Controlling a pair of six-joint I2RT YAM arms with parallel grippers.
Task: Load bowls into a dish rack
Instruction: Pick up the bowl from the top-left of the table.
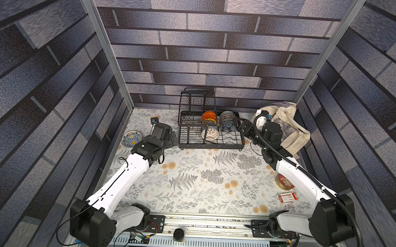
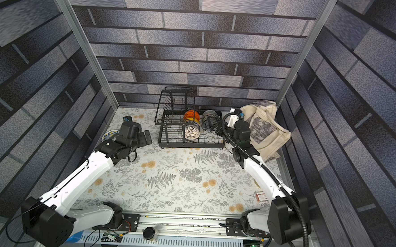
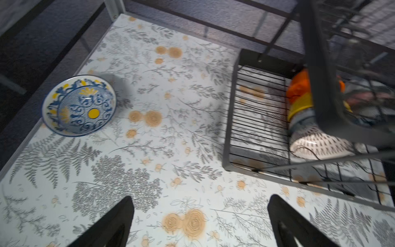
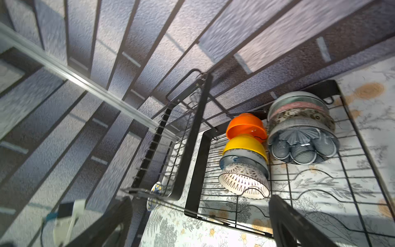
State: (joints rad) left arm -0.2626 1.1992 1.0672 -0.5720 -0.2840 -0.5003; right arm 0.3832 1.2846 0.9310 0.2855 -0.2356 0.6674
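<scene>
Bowls (image 4: 245, 145) stand on edge in two rows inside dish rack (image 4: 194, 177).

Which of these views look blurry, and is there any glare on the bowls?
Left wrist view: the dish rack bar near the lens is smeared, while the blue-yellow bowl is sharp with a soft shadow. Right wrist view: the wall is streaked; the grey fluted bowl carries a small glare spot. Both top views: sharp, with wide-angle bending.

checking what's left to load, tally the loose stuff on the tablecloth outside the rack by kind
patterned bowl: 1
cloth bag: 1
round tin: 1
small box: 1
total: 4
</scene>
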